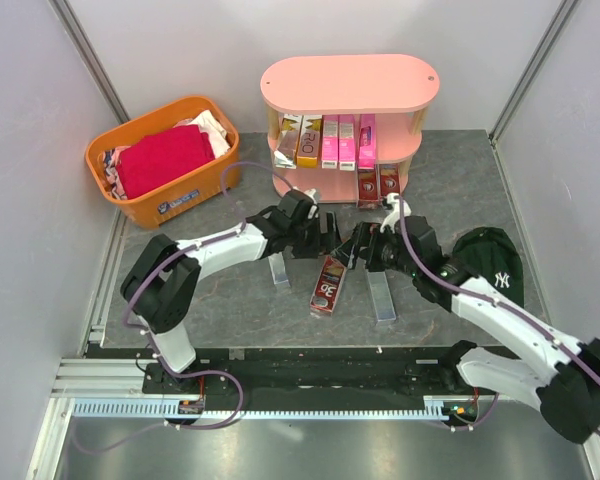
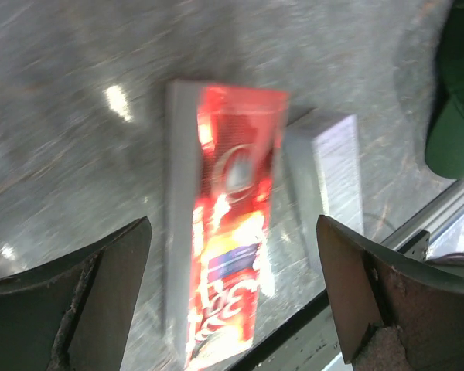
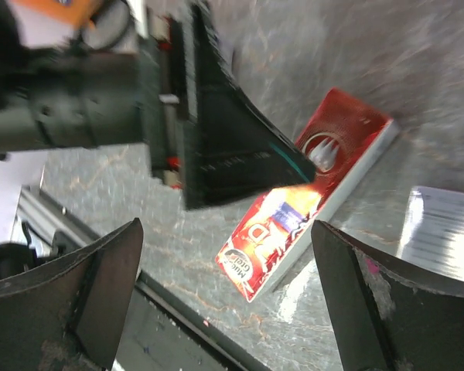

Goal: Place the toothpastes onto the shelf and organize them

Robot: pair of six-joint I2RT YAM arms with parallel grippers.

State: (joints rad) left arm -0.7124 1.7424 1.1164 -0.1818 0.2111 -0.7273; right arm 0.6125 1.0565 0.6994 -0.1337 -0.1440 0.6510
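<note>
A dark red toothpaste carton [image 1: 329, 283] lies flat on the grey table between both arms. In the left wrist view this red carton [image 2: 240, 154] is below my open left gripper [image 2: 232, 228], nothing between the fingers. My left gripper [image 1: 325, 233] hovers over the carton's far end. My right gripper [image 1: 359, 246] is open just to its right. In the right wrist view the red carton [image 3: 309, 193] lies under my open right gripper [image 3: 226, 228], partly hidden by the left gripper's black finger [image 3: 232, 139]. The pink shelf [image 1: 350, 85] holds several cartons [image 1: 330, 142] upright.
Two silver-grey cartons [image 1: 279, 268] [image 1: 381, 295] lie either side of the red one. Two dark red cartons [image 1: 378, 185] stand on the shelf's lower tier. An orange basket [image 1: 165, 205] with a red cloth sits at the back left. A dark green cap [image 1: 495, 262] lies on the right.
</note>
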